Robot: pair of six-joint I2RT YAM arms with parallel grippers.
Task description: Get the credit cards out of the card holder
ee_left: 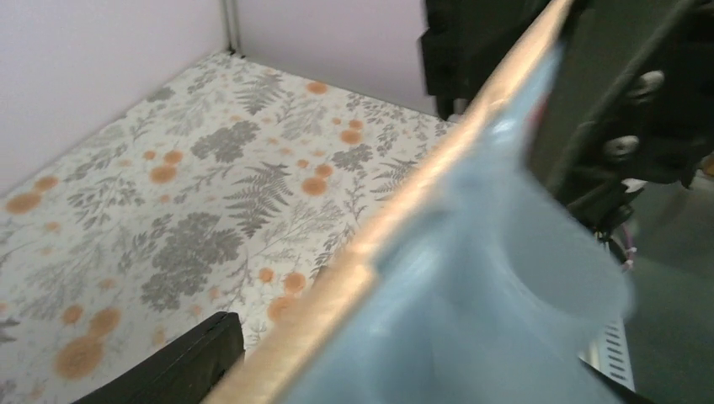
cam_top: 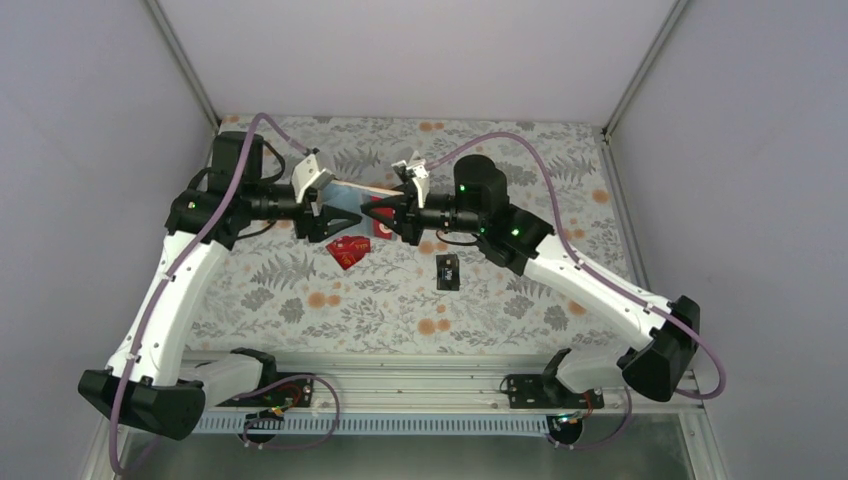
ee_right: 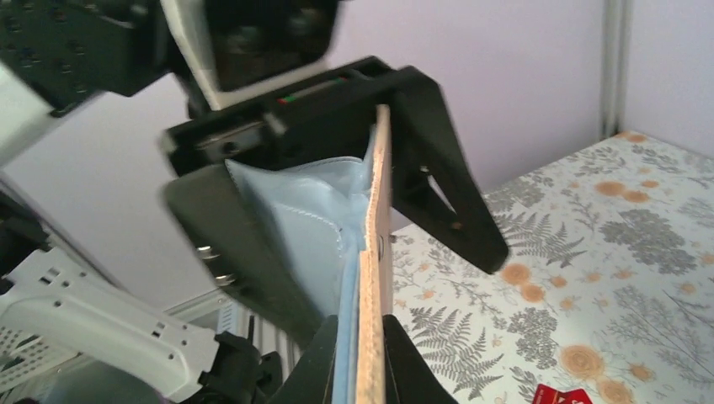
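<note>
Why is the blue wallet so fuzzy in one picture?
Left wrist view: the card holder is very close to the lens, so it smears soft, while the flowery table behind looks sharp. Right wrist view: its tan edge is clearer. Top view: crisp and evenly lit.

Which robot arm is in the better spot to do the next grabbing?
Probably left. The left claw is open around the card holder, so it is free to grab. The right claw is shut on the holder's edge, so letting go would likely drop it.
</note>
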